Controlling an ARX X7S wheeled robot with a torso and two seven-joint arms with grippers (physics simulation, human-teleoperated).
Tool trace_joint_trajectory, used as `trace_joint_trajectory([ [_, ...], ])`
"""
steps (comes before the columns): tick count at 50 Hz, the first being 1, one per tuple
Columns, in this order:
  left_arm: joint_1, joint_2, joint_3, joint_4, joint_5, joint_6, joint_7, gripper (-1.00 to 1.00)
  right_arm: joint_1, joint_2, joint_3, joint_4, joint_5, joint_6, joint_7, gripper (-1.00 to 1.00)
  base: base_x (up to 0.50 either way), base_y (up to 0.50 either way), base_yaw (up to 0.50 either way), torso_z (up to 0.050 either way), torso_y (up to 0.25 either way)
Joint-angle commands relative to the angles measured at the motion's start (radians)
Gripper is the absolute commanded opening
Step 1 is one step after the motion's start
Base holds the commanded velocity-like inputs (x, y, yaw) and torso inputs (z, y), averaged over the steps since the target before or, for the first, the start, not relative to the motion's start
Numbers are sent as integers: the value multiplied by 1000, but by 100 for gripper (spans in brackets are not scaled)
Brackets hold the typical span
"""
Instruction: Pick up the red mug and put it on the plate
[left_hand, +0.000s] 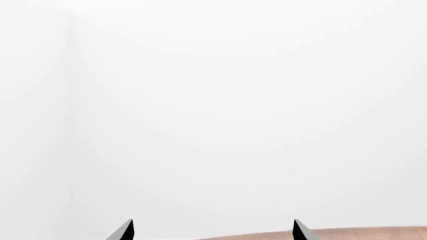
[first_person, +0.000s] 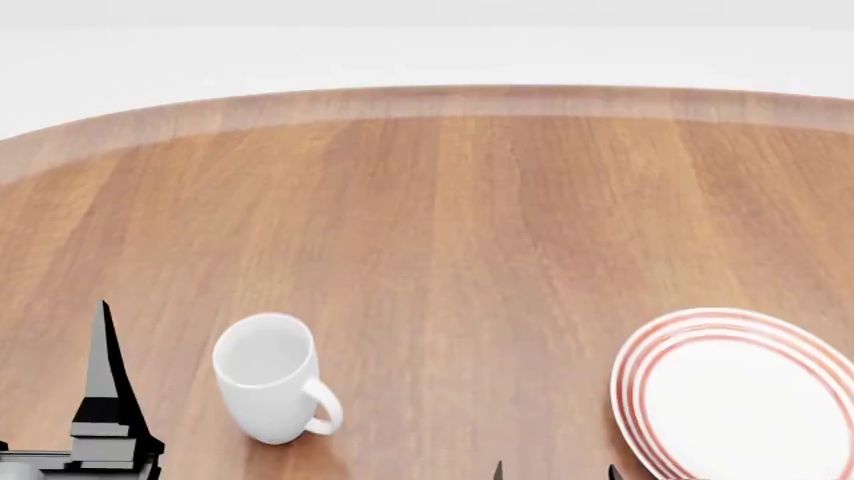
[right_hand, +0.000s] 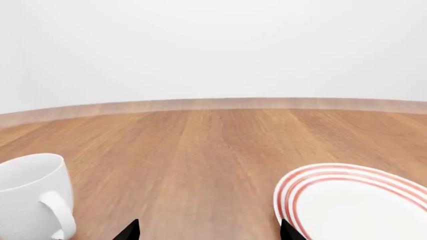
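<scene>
The red mug is not in any view. The plate (first_person: 741, 395), white with red rings, lies at the near right of the wooden table and also shows in the right wrist view (right_hand: 353, 202). My right gripper (right_hand: 209, 232) is open and empty, low over the table just left of the plate's rim. Its tips (first_person: 497, 470) barely show at the head view's bottom edge. My left gripper (left_hand: 213, 232) is open and empty and faces a blank white wall. One of its fingers (first_person: 104, 385) rises at the near left of the table.
A plain white mug (first_person: 271, 377) stands upright at the near left, handle toward the right; it also shows in the right wrist view (right_hand: 32, 197). The round wooden table (first_person: 441, 220) stretches to a curved far edge.
</scene>
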Motion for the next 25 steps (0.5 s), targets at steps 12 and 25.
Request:
trace_joint_trajectory([
  [12, -6, -5, 7, 3, -2, -5, -6, 100, -4, 15, -21, -14, 1, 6, -9, 100, 10, 0, 0, 0, 0],
  [25, -17, -11, 3, 24, -18, -33, -9, 100, -77, 60, -37, -156, -16, 26, 12, 100, 0, 0, 0, 0, 0],
])
